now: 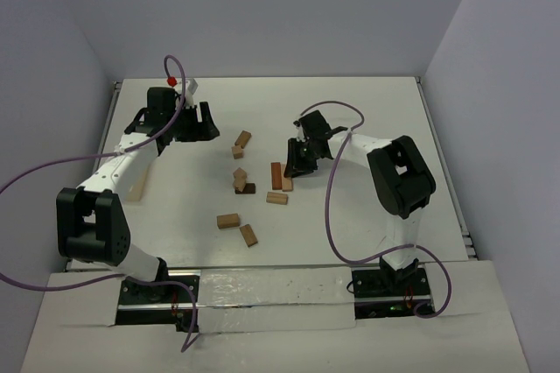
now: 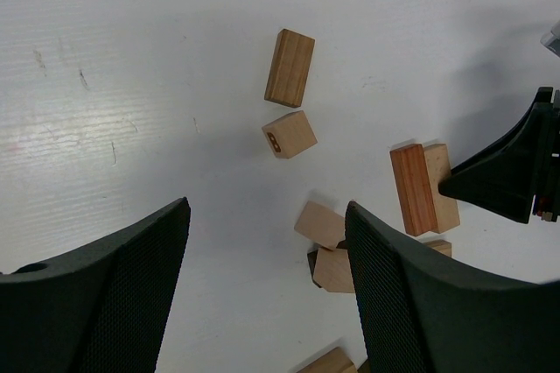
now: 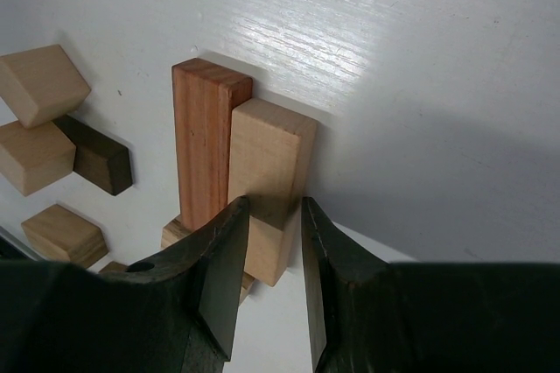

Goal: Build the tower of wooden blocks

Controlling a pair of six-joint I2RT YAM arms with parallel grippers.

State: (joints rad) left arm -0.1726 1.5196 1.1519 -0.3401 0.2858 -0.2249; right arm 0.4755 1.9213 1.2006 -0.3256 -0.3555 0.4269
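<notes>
right pincer (image 3: 274, 207) closed against tan block (image 3: 267, 150), reddish-brown block (image 3: 201, 128) alongside, left pincer (image 2: 267, 207) spread

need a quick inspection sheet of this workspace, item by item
surface: white table, faint scuffs
job's things: tower is only a few bricks, tan on dark; loose wood blocks scattered around it
clutter: pale wooden object near the left edge, partly hidden
grippers: left gripper open, empty, above the surface; right gripper fingers shut on tan block beside reddish-brown block
cables: purple cables loop over the surface
surroundings: plain pale walls
</notes>
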